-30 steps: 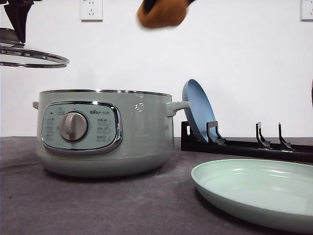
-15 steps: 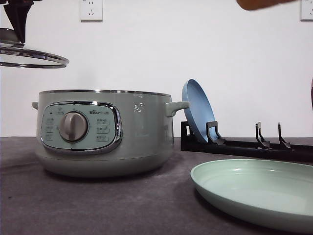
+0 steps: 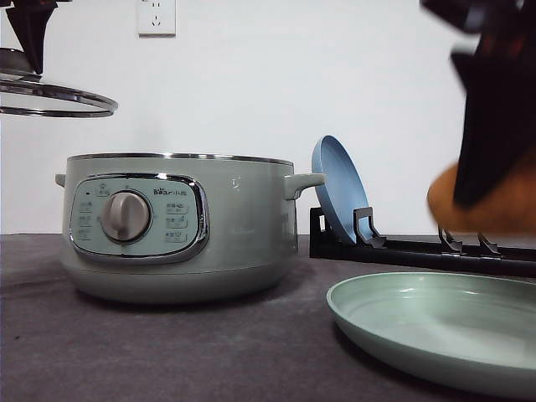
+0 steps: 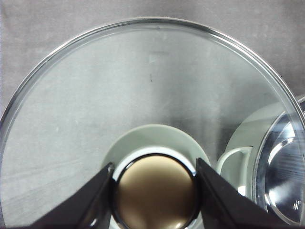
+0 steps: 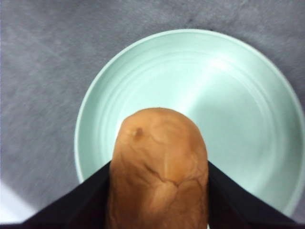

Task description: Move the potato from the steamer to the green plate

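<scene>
Currently the right gripper [image 5: 159,191] is clamped on the potato [image 5: 159,167], one dark finger pressed to each flank, and the load hangs in the air above the green plate [image 3: 402,314] — clear of it, not touching. From the front the potato [image 3: 490,205] sits over the plate's far right portion, blurred, with the gripper [image 3: 494,167] reaching down onto it from above; the wrist camera places it over the plate [image 5: 248,95] near one rim rather than at the centre. The steamer [image 3: 180,226] stands open on the grey table [image 3: 167,352], well apart from the plate. The left gripper [image 4: 155,191] is closed around the lid's knob [image 4: 156,191], holding the glass lid [image 3: 50,92] high and off to the steamer's left. A blue plate [image 3: 339,188] leans in a black rack [image 3: 419,247] behind. Assessment: the step in hand is the set-down, and the task looks close to done. Recommended practice — bring the potato toward the plate's centre before lowering, since an oblong lump released near a raised rim may roll off. Lower until the skin rests on the glaze, then part the fingers; a drop from height onto a smooth, glossy surface risks a bounce or skid. Withdraw straight up so the fingers do not drag the potato sideways.
</scene>
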